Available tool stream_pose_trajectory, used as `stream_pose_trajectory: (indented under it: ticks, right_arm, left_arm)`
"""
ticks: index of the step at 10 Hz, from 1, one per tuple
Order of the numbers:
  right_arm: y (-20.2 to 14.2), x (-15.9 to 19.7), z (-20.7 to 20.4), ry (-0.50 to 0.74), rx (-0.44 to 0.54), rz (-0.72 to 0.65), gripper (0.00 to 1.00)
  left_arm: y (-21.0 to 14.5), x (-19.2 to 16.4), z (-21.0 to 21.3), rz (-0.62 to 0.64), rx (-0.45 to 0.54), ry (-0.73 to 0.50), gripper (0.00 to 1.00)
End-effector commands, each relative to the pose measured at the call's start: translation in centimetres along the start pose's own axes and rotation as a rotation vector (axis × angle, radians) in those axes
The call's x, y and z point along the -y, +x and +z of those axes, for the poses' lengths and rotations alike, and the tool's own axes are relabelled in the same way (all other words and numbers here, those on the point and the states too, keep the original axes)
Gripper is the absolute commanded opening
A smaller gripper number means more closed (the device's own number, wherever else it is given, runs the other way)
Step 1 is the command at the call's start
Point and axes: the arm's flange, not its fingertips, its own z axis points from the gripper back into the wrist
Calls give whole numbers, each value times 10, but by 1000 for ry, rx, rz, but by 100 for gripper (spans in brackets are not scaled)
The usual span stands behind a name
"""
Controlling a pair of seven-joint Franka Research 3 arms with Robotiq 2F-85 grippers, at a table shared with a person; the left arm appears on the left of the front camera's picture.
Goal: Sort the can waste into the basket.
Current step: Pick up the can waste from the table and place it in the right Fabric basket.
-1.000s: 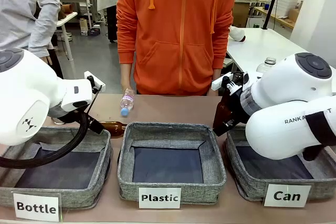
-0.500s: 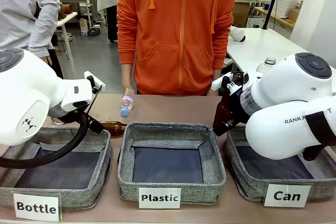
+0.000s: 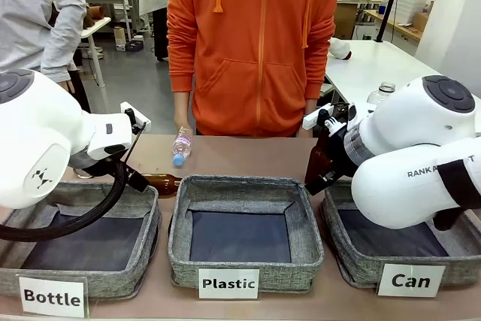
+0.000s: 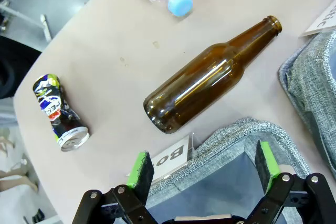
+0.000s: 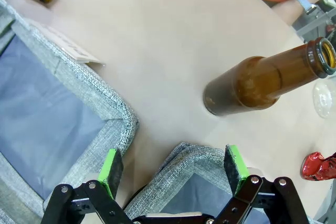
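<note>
While both cans lie out on the table [image 4: 131, 40] and not in a basket, the question is which arm faces which. In the left wrist view the left gripper [image 4: 203, 165] hangs with its jaws spread wide over the rim of the "Bottle" basket [image 4: 231, 135], holding nothing. The black can [image 4: 59, 113] lies on its side well off to that picture's left, apart from the lying brown bottle [image 4: 210, 77]. Its long axis runs roughly crosswise to the line between the pads, so little wrist roll looks necessary.

Further right, the right gripper [image 5: 173, 166] is likewise spread and empty, just above the rim of the "Can" basket [image 3: 361, 261]. The red can [image 5: 317, 165] sits at the right edge of the right wrist view, near an upright brown bottle [image 5: 262, 85] and cut off by the frame, so I cannot tell its axis. I judge the right arm nearer both that can and the target basket; the black can would have to cross the whole row.
</note>
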Motion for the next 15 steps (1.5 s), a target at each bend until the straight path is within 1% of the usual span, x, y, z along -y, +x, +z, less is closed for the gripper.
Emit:
stream_pose_trajectory:
  ticks: [1,7,8,9,10,11,12,13,14,15]
  right_arm:
    - [0,0,0,0,0,-1,100]
    - [0,0,0,0,0,0,100]
    - [1,2,18,44,-2,-33,100]
    - [2,7,51,93,-13,-114,100]
    - [0,13,91,167,15,-193,100]
    - [-9,22,131,219,28,-287,100]
    - [-26,33,169,263,50,-399,100]
    - [-45,43,197,275,93,-491,100]
    - [-67,58,217,338,125,-531,100]
    - [-92,82,231,419,148,-622,100]
  left_arm:
    - [0,0,0,0,0,0,100]
    - [0,0,0,0,0,0,100]
    - [3,3,22,-9,-35,-112,100]
    - [3,4,50,63,-28,-203,100]
    - [4,6,83,209,-95,-260,100]
    - [-3,4,112,300,-61,-315,100]
    - [-20,-7,141,364,-15,-435,100]
    - [-36,-20,167,387,27,-539,100]
    - [-54,-45,182,394,78,-610,100]
    - [-73,-79,196,402,118,-714,100]
